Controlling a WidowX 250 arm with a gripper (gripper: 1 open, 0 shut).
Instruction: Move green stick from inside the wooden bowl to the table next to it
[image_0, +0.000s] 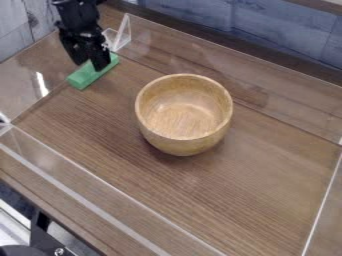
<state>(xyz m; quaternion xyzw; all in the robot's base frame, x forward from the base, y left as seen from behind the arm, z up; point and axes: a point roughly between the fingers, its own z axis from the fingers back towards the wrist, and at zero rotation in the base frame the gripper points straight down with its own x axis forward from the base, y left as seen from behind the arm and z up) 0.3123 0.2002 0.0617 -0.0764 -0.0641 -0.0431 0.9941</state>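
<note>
A small, flat, elongated bright green block (91, 76), the green stick of the task, lies on a dark brown wood-grain surface (247, 190) at far left, outside and well apart from a round light tan wooden bowl (183, 114). Above the block, a black robotic claw (91, 50) reaches in from the far edge, its dark fingers apart and covering part of the block's far end from view; whether they touch it cannot be told.

The bowl stands upright right of the block, around the middle of the scene, its thick, rounded rim circling a grainy, warm-toned interior. Its outer wall looks smooth and curves down toward the near side. Fine, streaky grain runs through the brown surface, which carries soft pale reflections at left.

Clear, glossy walls (127, 190) edge the surface, their borders catching light in thin pale lines along the near left. A speckled blue area (287, 22) spreads beyond the far right edge. At near left, there is dark equipment (20, 249), partly cut off by the frame, its details too small to make out.
</note>
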